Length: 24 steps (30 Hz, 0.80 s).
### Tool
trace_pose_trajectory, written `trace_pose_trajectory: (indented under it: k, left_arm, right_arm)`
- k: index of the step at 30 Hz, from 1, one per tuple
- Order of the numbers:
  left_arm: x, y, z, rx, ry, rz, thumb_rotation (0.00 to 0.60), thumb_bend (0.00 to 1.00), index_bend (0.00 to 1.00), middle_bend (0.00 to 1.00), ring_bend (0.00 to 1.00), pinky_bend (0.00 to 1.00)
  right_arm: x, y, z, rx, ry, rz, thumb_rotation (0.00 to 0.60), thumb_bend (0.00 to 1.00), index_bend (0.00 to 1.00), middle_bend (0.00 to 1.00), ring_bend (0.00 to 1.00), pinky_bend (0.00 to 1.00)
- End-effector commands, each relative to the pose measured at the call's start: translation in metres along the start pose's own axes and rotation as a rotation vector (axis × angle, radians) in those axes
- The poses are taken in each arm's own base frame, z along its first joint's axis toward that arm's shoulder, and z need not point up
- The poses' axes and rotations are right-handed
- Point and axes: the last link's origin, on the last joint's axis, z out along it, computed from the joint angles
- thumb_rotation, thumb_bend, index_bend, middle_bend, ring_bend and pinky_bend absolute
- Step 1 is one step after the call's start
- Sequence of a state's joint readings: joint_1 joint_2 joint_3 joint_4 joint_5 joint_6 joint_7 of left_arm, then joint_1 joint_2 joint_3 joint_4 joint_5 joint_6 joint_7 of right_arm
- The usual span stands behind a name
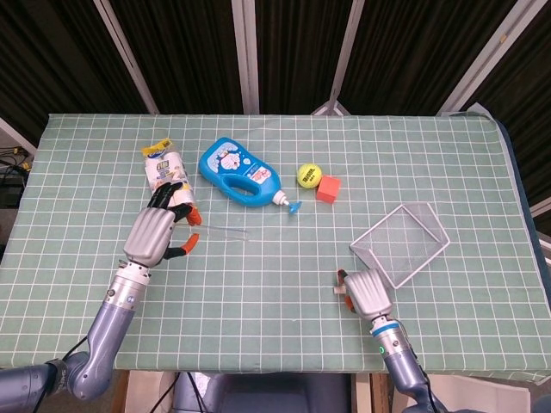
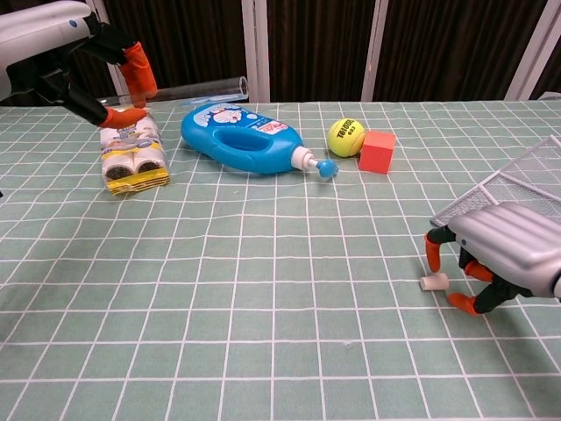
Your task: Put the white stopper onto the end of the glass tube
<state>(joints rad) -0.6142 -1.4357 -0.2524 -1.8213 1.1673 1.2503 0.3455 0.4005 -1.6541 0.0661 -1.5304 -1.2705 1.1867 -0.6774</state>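
My left hand [image 1: 155, 232] pinches one end of the clear glass tube [image 1: 227, 231] and holds it above the table, left of centre. In the chest view that hand [image 2: 74, 53] is at the top left, with the tube [image 2: 203, 87] pointing right from it, roughly level. The white stopper [image 2: 433, 281] lies on the tablecloth at the front right. My right hand [image 2: 508, 253] hovers just right of it with its fingers curled down on either side of it, holding nothing. From the head view the stopper [image 1: 337, 292] peeks out at the left edge of the right hand [image 1: 367, 293].
A blue bottle [image 1: 238, 172] lies at the back centre, with a tennis ball [image 1: 308, 175] and a red cube [image 1: 327, 188] to its right. A wire basket [image 1: 402, 243] sits right behind my right hand. A wrapped packet [image 1: 163, 169] lies behind my left hand.
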Motion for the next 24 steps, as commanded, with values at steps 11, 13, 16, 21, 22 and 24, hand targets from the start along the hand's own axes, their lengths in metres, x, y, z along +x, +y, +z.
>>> trace_pose_trajectory:
  k: [11, 13, 16, 21, 22, 24]
  left_arm:
    - [-0.0009, -0.0032, -0.0015, 0.01, -0.001, -0.004, 0.6, 0.76, 0.53, 0.49, 0.08, 0.0]
    - [-0.0005, -0.0034, -0.0015, 0.011, 0.0, -0.005, 0.6, 0.76, 0.53, 0.49, 0.08, 0.0]
    - [-0.0003, -0.0038, -0.0015, 0.012, 0.002, -0.006, 0.6, 0.76, 0.53, 0.49, 0.08, 0.0]
    - [-0.001, -0.005, -0.0023, 0.017, -0.001, -0.009, 0.6, 0.76, 0.53, 0.49, 0.08, 0.0]
    - [-0.0013, -0.0054, -0.0025, 0.018, -0.002, -0.009, 0.6, 0.76, 0.53, 0.49, 0.08, 0.0]
    - [-0.0025, -0.0064, -0.0028, 0.023, -0.005, -0.013, 0.6, 0.76, 0.53, 0.49, 0.08, 0.0]
  right_arm:
    - [-0.0004, -0.0024, 0.0011, -0.004, 0.006, 0.003, 0.6, 0.33, 0.51, 0.97, 1.0, 0.91]
    - [-0.0006, -0.0026, 0.001, -0.005, 0.006, 0.006, 0.6, 0.33, 0.53, 0.97, 1.0, 0.91]
    - [-0.0014, -0.0029, 0.0007, -0.002, 0.008, 0.003, 0.6, 0.35, 0.56, 0.97, 1.0, 0.91]
    - [-0.0029, -0.0034, 0.0005, 0.001, 0.006, 0.0, 0.6, 0.37, 0.58, 0.97, 1.0, 0.91]
    - [-0.003, -0.0037, 0.0006, 0.002, 0.007, 0.0, 0.6, 0.38, 0.59, 0.97, 1.0, 0.91]
    - [-0.0009, -0.0048, 0.0008, 0.008, 0.017, 0.002, 0.6, 0.4, 0.6, 0.97, 1.0, 0.91]
